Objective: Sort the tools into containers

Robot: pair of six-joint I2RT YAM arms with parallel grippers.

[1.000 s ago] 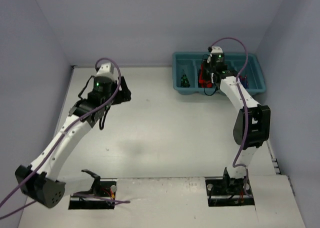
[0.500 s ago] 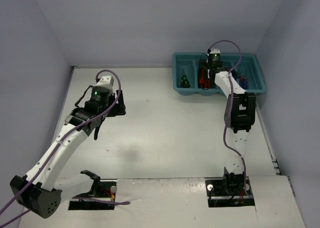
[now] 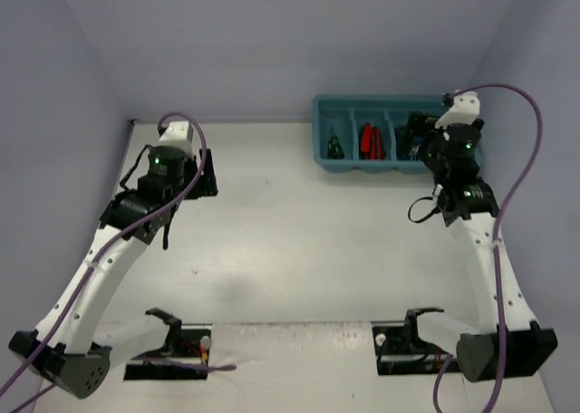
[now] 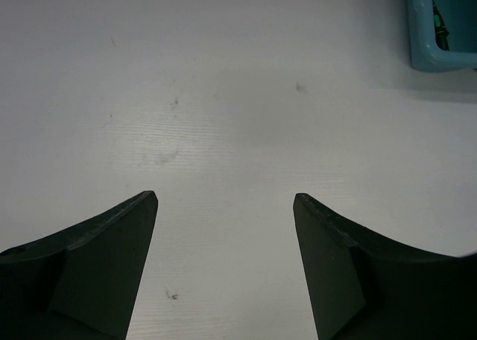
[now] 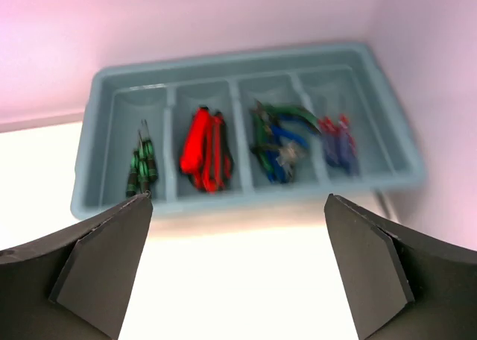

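Note:
The teal tray [image 5: 246, 57] stands at the back right, and its four compartments hold the tools. From left to right they are green-handled screwdrivers [image 5: 140, 165], red-and-black utility knives [image 5: 205, 150], blue and green pliers [image 5: 277, 142] and blue screwdrivers [image 5: 335, 142]. My right gripper [image 5: 238, 198] hangs open and empty in front of and above the tray. In the top view the right gripper [image 3: 419, 141] covers the right end of the tray [image 3: 362, 99]. The left gripper [image 4: 224, 196] is open over bare table, far left of the tray.
Purple walls close in the white table [image 3: 299, 232] at the back and on both sides. In the left wrist view a corner of the tray [image 4: 417, 27] shows at the top right. Both arm bases sit at the near edge.
My right gripper has opened wide and pulled back from the knife compartment, swinging right. The left arm has drawn back a little towards the left wall.

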